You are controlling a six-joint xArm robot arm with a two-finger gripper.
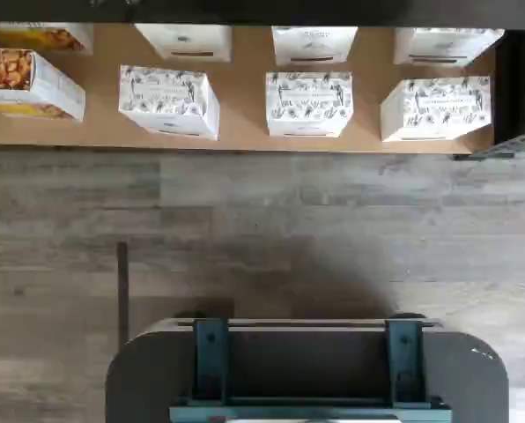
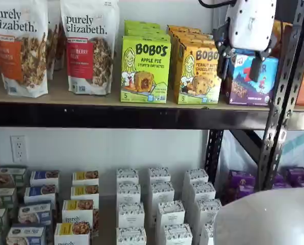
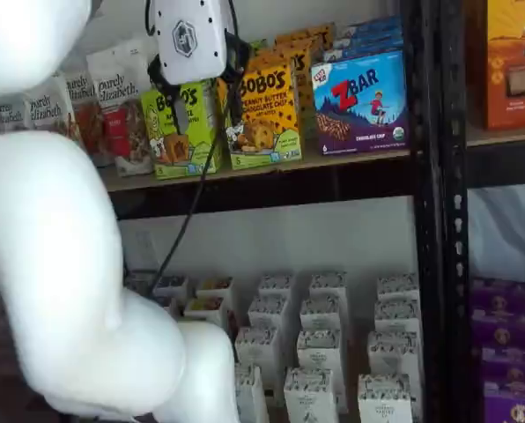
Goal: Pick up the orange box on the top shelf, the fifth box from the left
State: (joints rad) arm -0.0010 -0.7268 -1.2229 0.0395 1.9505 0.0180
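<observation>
Now we read across a shelf view from the left: granola bags (image 2: 20,46), then a green box (image 2: 145,69), then the orange box (image 2: 197,74) right of centre on the top shelf (image 2: 91,116), standing upright and just beside the green one. Further right, the claw (image 2: 239,65) hangs from its white body in front of a blue box (image 2: 254,81), apart from the orange box; a plain gap shows between its two black fingers. Elsewhere, in a shelf view, we find the orange box (image 3: 269,115) at upper centre, with the white body just left of it. Below, small white boxes (image 2: 162,214) fill the lower level, and the wrist view shows white boxes (image 1: 308,104) on a tan board above grey flooring.
</observation>
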